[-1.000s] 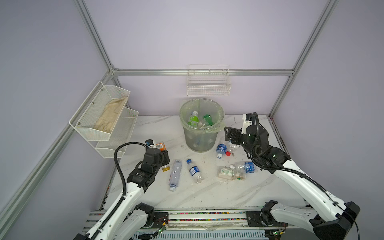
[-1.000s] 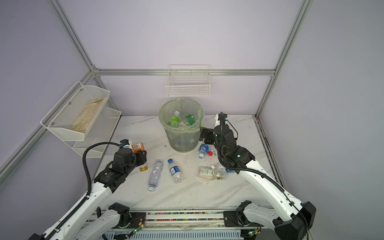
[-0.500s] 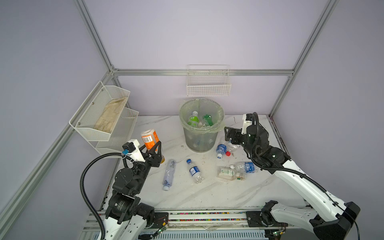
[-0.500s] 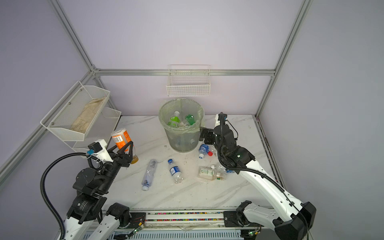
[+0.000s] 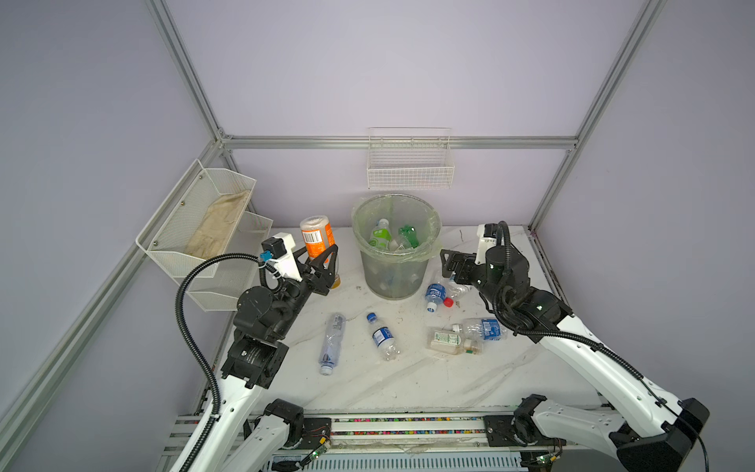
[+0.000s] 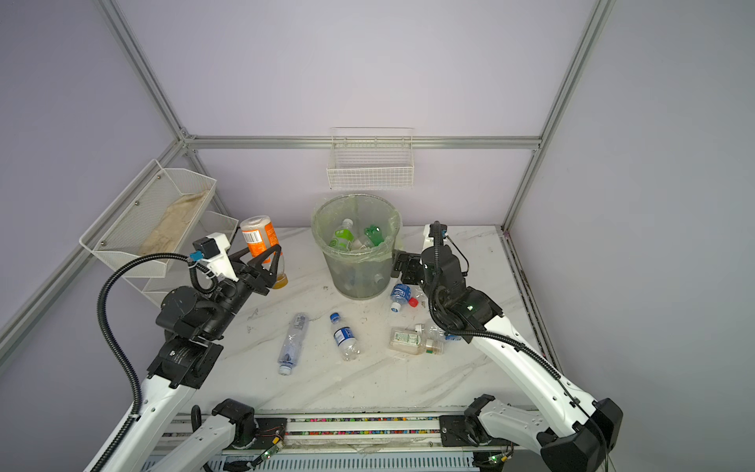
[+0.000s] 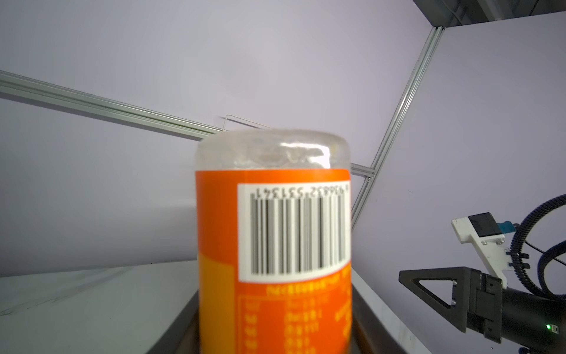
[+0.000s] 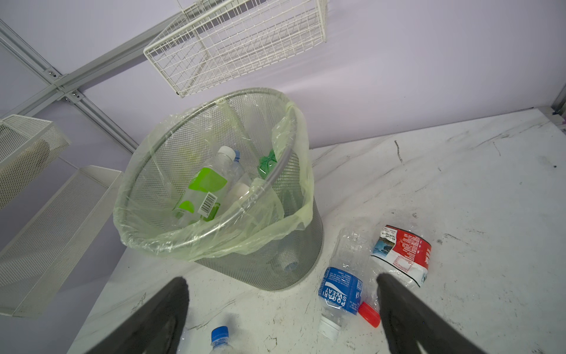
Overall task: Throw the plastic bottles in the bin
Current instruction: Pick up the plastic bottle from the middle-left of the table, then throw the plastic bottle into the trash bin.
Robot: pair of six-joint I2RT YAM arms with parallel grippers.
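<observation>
Gripping cylindrical clear-plastic bottle (image 5: 314, 235) w/ glossy orange label, left tool (image 5: 318, 256).

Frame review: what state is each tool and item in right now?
left tool: shut on orange-label bottle
orange-label bottle: off the table, base up, cap down
right tool: open, empty
bin: upright, lined, partly filled
Pocari Sweat bottle: lying on table
blue-capped bottle: lying on table

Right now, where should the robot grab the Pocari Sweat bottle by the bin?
Probably grip the Pocari Sweat bottle around its blue label, coming straight down. It lies on its side beside the bin, so the open right gripper can straddle that round middle.
</observation>
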